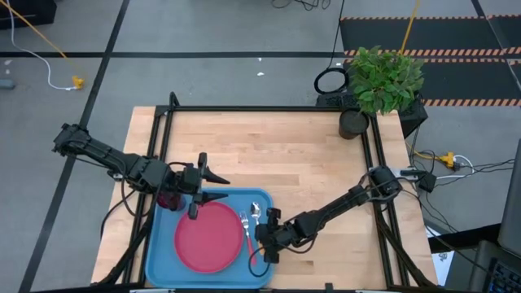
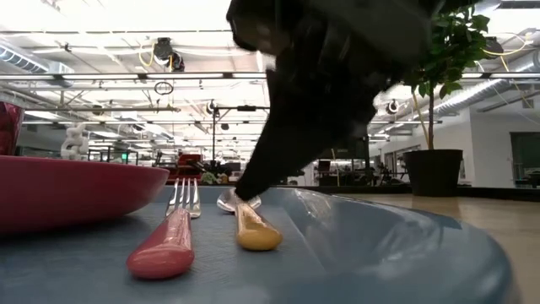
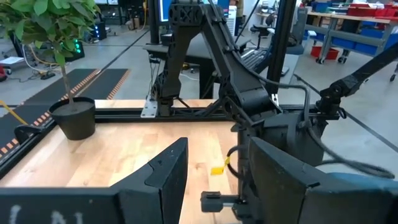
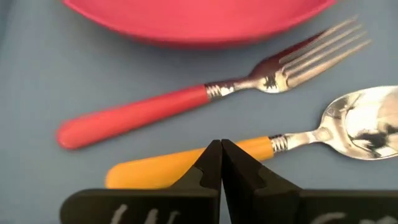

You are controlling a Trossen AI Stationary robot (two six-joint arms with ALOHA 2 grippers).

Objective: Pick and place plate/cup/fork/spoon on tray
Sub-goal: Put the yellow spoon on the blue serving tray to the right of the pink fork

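Note:
The light blue tray (image 1: 163,252) lies at the table's near edge. On it lie the pink-red plate (image 1: 210,236), the fork (image 4: 186,102) with its red-pink handle, and the orange-handled spoon (image 4: 292,140), side by side to the right of the plate. My right gripper (image 4: 221,152) is shut, its tips over the spoon's handle. The dark red cup (image 1: 169,198) stands at the tray's far left corner, partly hidden under my left arm. My left gripper (image 1: 215,185) is open and empty above the tray's far edge. My right gripper's shut fingertips (image 2: 246,192) come down on the top of the spoon's orange handle (image 4: 186,163), about its middle, slanting down from the table's right side. The fingers are closed together, not around the handle. The spoon lies flat on the tray (image 2: 380,253).
A black plant pot (image 1: 354,122) with a leafy plant (image 1: 387,77) stands at the table's far right corner. A black frame runs along the table's edges. Bare wood (image 1: 277,155) lies between the tray and the pot.

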